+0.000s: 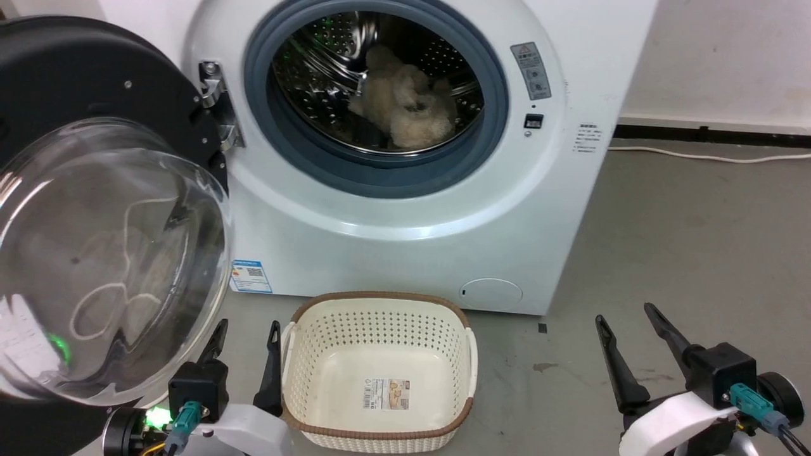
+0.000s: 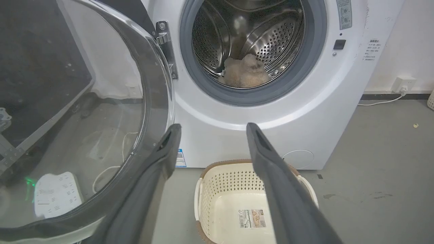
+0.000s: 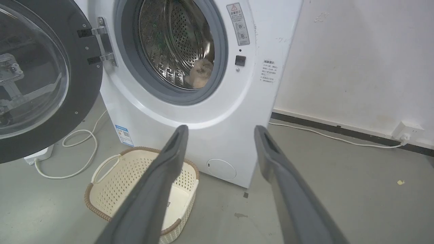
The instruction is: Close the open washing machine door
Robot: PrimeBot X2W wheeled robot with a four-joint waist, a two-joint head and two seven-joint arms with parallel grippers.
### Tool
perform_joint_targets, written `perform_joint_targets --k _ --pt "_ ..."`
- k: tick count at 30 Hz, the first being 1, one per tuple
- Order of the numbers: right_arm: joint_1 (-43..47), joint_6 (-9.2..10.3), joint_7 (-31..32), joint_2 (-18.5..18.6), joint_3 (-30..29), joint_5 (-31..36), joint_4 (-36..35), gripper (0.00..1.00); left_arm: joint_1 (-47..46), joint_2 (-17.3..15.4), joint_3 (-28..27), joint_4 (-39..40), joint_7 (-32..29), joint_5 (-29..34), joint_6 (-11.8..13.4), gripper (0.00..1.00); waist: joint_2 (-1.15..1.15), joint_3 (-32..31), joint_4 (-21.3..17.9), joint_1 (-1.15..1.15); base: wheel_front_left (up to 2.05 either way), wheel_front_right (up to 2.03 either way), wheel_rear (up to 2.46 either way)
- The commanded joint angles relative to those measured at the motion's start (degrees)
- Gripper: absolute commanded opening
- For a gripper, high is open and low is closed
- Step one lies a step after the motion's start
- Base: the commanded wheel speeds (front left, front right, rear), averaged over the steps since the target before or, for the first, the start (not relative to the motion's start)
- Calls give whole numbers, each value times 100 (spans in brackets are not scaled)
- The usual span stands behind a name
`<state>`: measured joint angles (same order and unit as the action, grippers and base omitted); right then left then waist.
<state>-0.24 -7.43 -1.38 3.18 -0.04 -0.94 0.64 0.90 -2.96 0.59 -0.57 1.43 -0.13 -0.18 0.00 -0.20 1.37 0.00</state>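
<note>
Open washing machine door [image 1: 108, 247] hangs leftward off washing machine [image 1: 405, 215], glass bowl facing outward; left gripper [image 1: 248, 325], right gripper [image 1: 623, 312] spread, empty.

A grey concrete floor [image 1: 697, 253] takes up the right and lower frame, with a small dark stain [image 1: 543, 367] right of centre. Across the upper right stands a scuffed white wall [image 1: 728, 57] with a black baseboard [image 1: 709, 135]. A white cable [image 1: 697, 156] lies just beside it, running to a wall socket [image 3: 407, 130]. A cream perforated laundry basket [image 1: 380, 296] sits at bottom centre.
</note>
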Motion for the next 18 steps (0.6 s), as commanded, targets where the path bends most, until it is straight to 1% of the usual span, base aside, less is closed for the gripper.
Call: perform_joint_targets --k 1,13,18 --pt "71 -1 -62 13 -13 -34 16 100 3 -14 9 -16 56 -3 -19 100 0 -9 37 0 0 0 0" --pt "119 -1 -206 13 80 -89 108 100 63 -70 74 -53 199 -8 -44 100 0 -70 483 0 0 0 0" --pt "57 -2 -266 58 206 -110 164 100 103 -73 75 -15 259 -20 -9 100 0 -42 629 0 0 0 0"
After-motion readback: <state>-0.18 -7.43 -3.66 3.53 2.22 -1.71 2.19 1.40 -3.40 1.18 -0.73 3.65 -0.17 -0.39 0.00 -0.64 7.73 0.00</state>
